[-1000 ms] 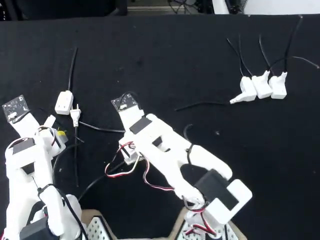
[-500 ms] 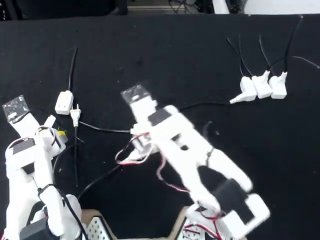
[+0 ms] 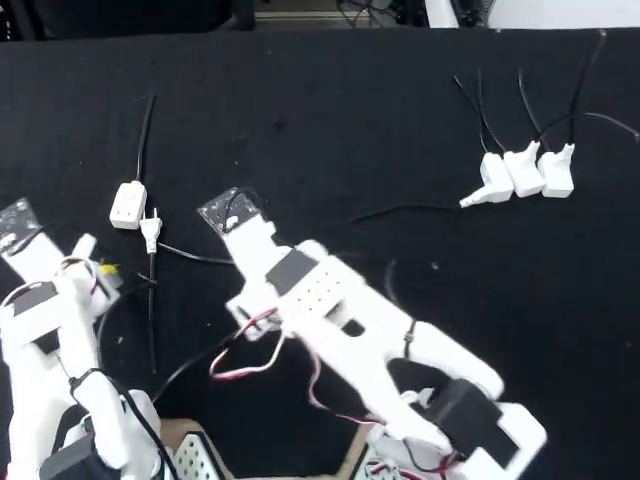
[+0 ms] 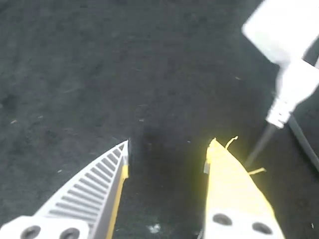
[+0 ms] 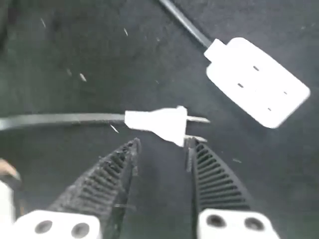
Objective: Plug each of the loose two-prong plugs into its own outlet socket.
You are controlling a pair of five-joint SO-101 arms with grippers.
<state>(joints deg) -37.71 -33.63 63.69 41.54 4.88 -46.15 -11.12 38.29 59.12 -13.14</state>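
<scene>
White two-prong plug [image 5: 159,124], prongs seemingly bare metal, lies by the spread right end effector [image 5: 163,143].

High camera over the table [image 3: 330,90]; wrist cameras close, downward-facing.

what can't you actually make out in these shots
1. Left wrist view: the white piece is cut off by the frame edge, so what it is cannot be told.
2. High view: the three far plugs are too small to tell if they are fully seated.
3. Right wrist view: the loose plug has a cord that runs off the edge; where it leads is unseen.
</scene>
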